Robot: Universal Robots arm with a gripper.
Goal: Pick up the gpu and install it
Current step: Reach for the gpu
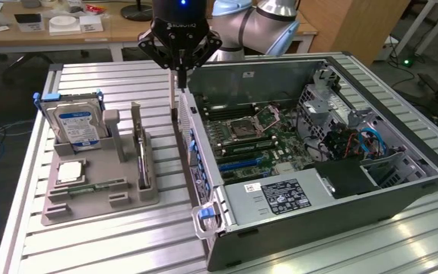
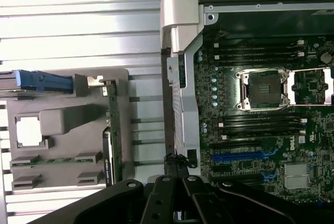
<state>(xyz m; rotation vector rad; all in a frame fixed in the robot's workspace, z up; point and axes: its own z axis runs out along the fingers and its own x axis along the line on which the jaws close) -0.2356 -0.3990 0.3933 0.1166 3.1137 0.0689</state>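
We see the gripper (image 1: 178,67) pointing straight down with its fingers drawn fully together and no part of the card between them. It hangs above the wall of the computer case (image 1: 401,188) that faces the grey holder (image 1: 128,200). A thin pale strip (image 1: 174,94) stands just beneath the fingertips; we cannot tell what it is or whether it is touched. The gpu (image 1: 140,162) is not in the case. It stands on its long edge in a slot of the holder, to the side of the hand that faces away from the case (the exterior view's left) and well below the fingertips, with bare table between it and the case wall. The hard drive (image 1: 77,127) stands further out on that same side. The card's long axis runs level and parallel to the case wall beneath the hand, so from the hand it reads as a thin blade seen along its top edge. Its silver bracket (image 1: 136,116) rises at one end, which we judge to be the end nearer the hand; the dark board runs away from there. The finger linkages spread toward and away from the card, so we judge the closing line already lies across its thin faces, not along its length.
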